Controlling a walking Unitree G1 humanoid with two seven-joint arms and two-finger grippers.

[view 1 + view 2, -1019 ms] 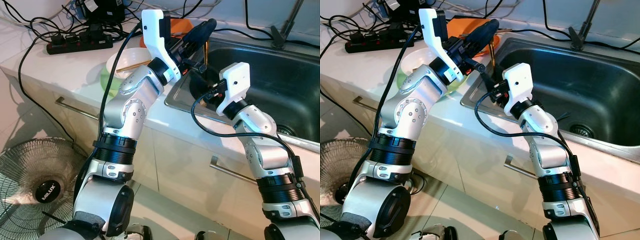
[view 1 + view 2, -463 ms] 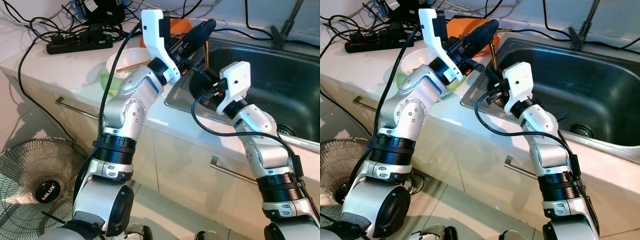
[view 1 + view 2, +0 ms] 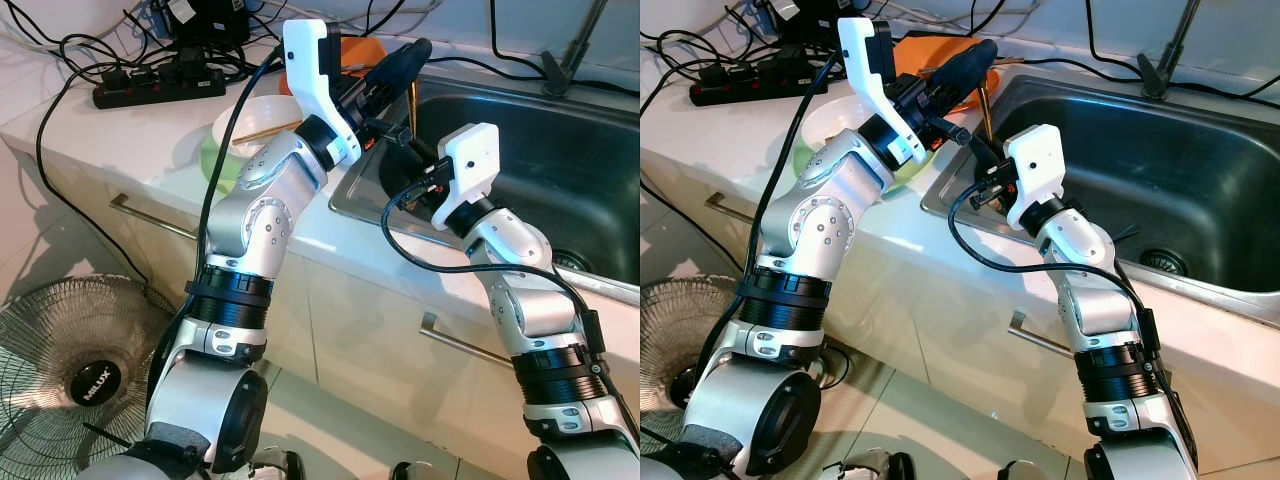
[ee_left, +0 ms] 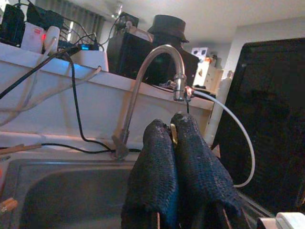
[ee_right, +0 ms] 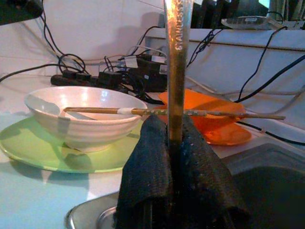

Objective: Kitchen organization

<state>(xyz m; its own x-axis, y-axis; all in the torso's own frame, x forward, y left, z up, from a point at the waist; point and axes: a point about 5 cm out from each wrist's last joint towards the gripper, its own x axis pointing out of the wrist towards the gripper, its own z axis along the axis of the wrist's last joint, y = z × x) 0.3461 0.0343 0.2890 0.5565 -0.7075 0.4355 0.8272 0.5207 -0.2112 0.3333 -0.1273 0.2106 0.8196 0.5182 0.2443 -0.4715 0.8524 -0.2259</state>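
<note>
Head stereo pair looked forward and down from above counter edge; both eyes shared sink [image 3: 560,150], white bowl [image 3: 250,125] and both arms, right eye shifting all leftward in frame. Left wrist camera sat close behind own fingers [image 4: 157,176], low centre of frame, faced across sink toward faucet [image 4: 157,62] and back wall. Right wrist camera sat close behind own fingers [image 5: 143,186], faced back over counter to white bowl [image 5: 86,112] at left, orange dish [image 5: 209,119] at right
</note>
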